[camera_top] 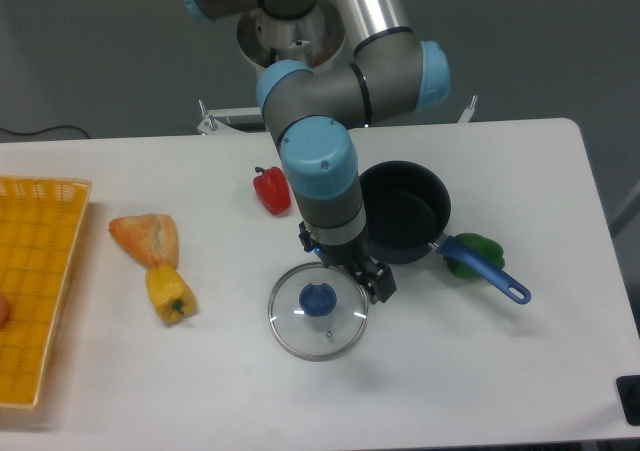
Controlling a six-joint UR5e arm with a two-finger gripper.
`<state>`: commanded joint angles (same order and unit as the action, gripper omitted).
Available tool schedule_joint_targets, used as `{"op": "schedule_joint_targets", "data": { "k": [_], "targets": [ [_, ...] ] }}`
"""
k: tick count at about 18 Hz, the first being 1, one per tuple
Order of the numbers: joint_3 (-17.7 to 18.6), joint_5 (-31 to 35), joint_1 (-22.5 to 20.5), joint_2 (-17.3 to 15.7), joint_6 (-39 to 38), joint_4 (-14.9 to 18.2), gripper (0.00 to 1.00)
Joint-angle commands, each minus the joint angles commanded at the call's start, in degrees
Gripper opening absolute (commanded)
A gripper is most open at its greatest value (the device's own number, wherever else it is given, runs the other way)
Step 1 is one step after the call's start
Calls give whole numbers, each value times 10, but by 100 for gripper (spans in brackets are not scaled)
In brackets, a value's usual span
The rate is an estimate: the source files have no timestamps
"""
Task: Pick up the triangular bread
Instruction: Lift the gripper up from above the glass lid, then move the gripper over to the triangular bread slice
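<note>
The triangular bread [146, 239] lies on the white table at the left, an orange-brown wedge with a paler face, touching the yellow bell pepper [170, 294] just in front of it. My gripper [348, 269] points straight down near the table's middle, well to the right of the bread, at the back edge of a glass lid [318, 311] with a blue knob. The wrist hides most of the fingers. The black finger parts stick out on both sides, so the gripper looks open, and nothing is in it.
A red bell pepper [271, 190] sits behind and left of the gripper. A black pot [405, 211] stands right beside the arm, its blue handle [492, 275] lying over a green pepper [476, 245]. A yellow basket [38, 281] sits at the far left edge.
</note>
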<state>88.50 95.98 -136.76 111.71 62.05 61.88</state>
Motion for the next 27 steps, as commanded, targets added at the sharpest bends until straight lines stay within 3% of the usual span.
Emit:
{"op": "schedule_joint_targets", "data": {
  "k": [8,12,19,23,27],
  "targets": [
    [7,-1,2,0,-2,-1,100],
    [31,-2,8,3,-50,-31,100],
    [44,-46,64,5,-173,-32,100],
    [92,-32,106,-9,-240,-29,100],
    [108,-16,180,-11,-259,-29,100]
  ]
}}
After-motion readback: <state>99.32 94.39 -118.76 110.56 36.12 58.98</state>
